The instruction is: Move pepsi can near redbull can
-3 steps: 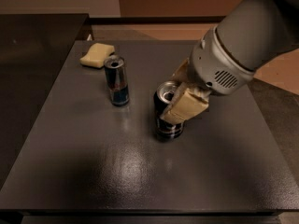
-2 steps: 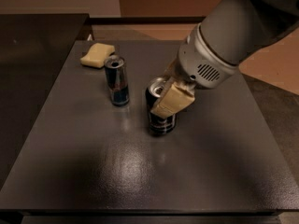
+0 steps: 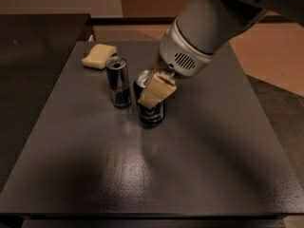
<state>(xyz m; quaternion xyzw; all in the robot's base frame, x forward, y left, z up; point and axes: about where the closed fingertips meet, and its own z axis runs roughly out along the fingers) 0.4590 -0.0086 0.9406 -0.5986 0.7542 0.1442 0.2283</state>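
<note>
The short, wide black pepsi can with a silver top (image 3: 152,116) stands upright on the dark grey surface (image 3: 199,160), just right of the slim blue-and-silver redbull can (image 3: 118,83) and a little nearer. The grey-armed gripper (image 3: 153,92) reaches in from the far right, its tan fingers (image 3: 157,89) clamped on the pepsi can's upper part. A pale yellow sponge (image 3: 99,56) lies at the far left.

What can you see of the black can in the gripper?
The black can is short, wide, metal-looking, with a silver top. It stands upright on the dark table, close beside the slim blue can, not touching it. The gripper is shut on its upper part, one tan finger across its front.
</note>
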